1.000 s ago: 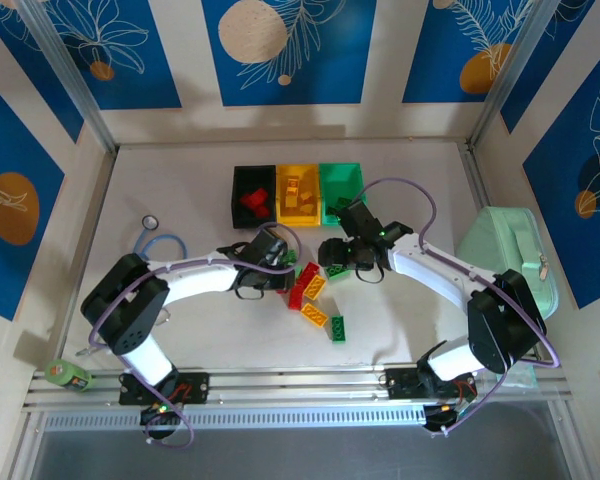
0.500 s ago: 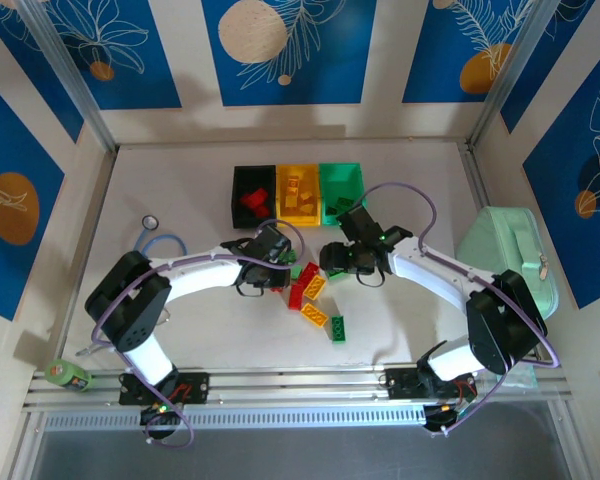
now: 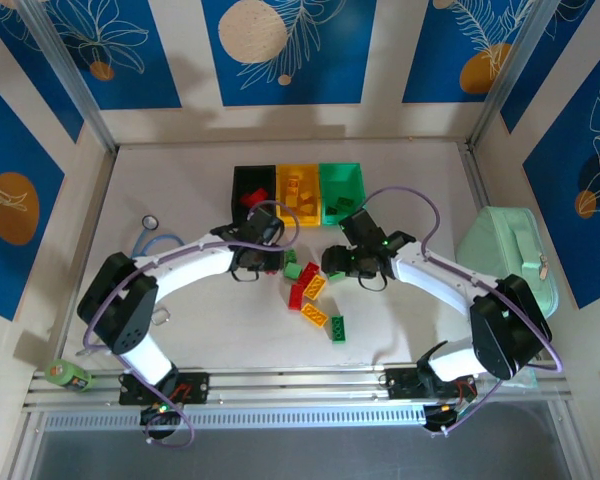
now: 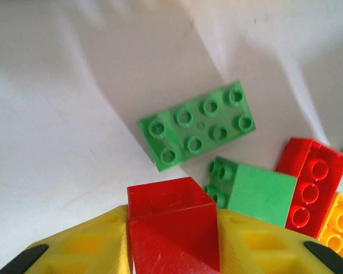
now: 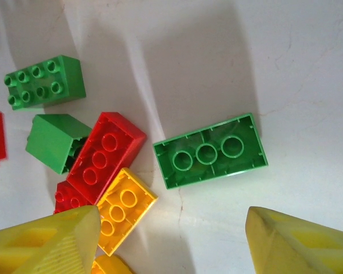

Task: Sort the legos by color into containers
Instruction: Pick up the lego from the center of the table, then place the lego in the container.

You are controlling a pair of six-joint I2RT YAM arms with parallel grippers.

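Red plastic is showing between the yellow fingers (image 4: 83,248) of the left gripper (image 3: 252,250), which is clamping a red brick (image 4: 171,222) and carrying it clear of the table (image 3: 180,185). Over the last second this gripper has been lifting away from the loose bricks (image 3: 315,298) and swinging toward the far side, so it is now hanging just beside the near edge of the black bin (image 3: 253,169), where other red pieces are already lying. That suggests the red brick is about to be dropped in with its own colour, though it is not yet over the opening. The yellow bin (image 3: 298,168) and the green bin (image 3: 340,166) are joined to the black one in a row. The right gripper (image 5: 171,220) has hardly been moving; its jaws are standing wide open above an upturned green brick (image 5: 210,149) lying hollow side up on the table, probably the next pick. About eight loose bricks in red, yellow and green are waiting between the two arms, so sorting looks partway done. The table is plain white with faint scuffs. A mint-green case (image 3: 505,255) is sitting at its right edge, a blue cable (image 3: 163,240) at the left and a roll of green tape (image 3: 68,374) at the near left corner. Wall panels (image 3: 280,50) in blue with white leaves and orange discs are enclosing the space.
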